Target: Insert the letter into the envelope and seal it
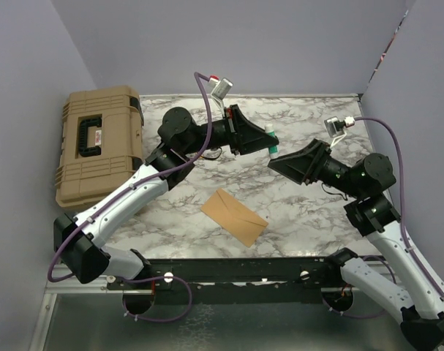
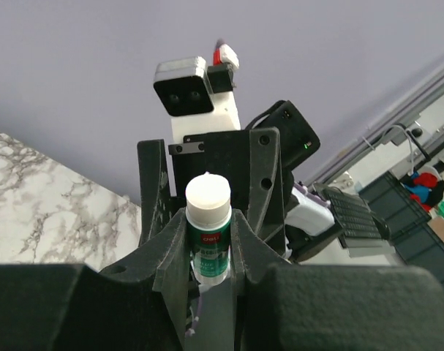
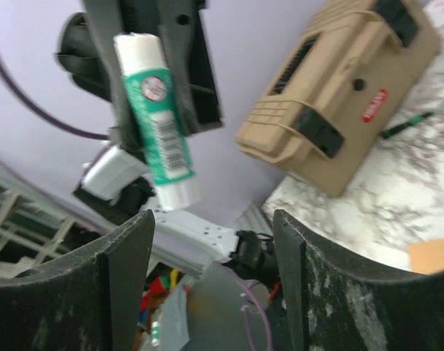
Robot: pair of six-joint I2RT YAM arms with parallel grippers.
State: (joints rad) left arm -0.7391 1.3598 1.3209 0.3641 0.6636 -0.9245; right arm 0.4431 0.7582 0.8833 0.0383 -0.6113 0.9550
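Observation:
A tan envelope (image 1: pixel 234 217) lies flat on the marble table, near the front middle, with a diagonal seam showing. Its corner shows in the right wrist view (image 3: pixel 435 257). No separate letter sheet is in view. My left gripper (image 1: pixel 268 143) is raised above the table's middle and shut on a green-and-white glue stick (image 1: pixel 271 138). The stick stands between the jaws (image 2: pixel 208 219), white end outward. My right gripper (image 1: pixel 276 163) is open and empty, just right of and below the stick's end. In the right wrist view the stick (image 3: pixel 157 121) hangs above the open jaws.
A tan hard case (image 1: pixel 97 142) with a black handle sits at the table's left edge, also in the right wrist view (image 3: pixel 339 95). A thin dark green tool (image 3: pixel 404 126) lies beside it. Purple walls close the back and sides.

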